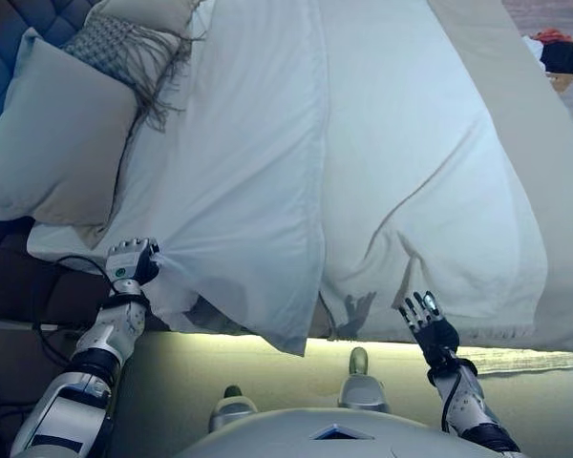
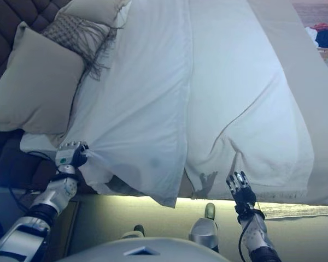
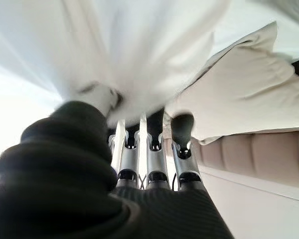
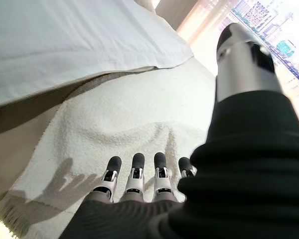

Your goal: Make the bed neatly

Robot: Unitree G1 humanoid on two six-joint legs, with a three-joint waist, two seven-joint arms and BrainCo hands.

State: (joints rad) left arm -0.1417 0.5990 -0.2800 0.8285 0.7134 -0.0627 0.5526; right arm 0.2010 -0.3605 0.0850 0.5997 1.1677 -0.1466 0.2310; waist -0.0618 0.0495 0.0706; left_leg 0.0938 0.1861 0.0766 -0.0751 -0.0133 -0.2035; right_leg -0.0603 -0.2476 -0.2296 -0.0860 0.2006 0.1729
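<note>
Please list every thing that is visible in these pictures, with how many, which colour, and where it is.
duvet: one, white, spread over the bed, near edge bunched at the left.
pillows: two, beige, at the headboard end.
fringed cushion: one, grey patterned, between the pillows.
headboard: one, dark, tufted, far left.
blanket: one, cream, fringed, under the duvet edge.
clothes: small pile, red and dark, floor at far right.
left hand: curled round the duvet edge.
right hand: open, near the blanket.

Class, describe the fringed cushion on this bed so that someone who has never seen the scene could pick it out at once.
Start at the dark tufted headboard at the bed's upper left. Two plain pale pillows lie there, a large pillow nearer the robot and a smaller pillow farther off. The fringed cushion sits between them: it alone is grey-patterned, with long dark tassels trailing onto the white duvet.
</note>
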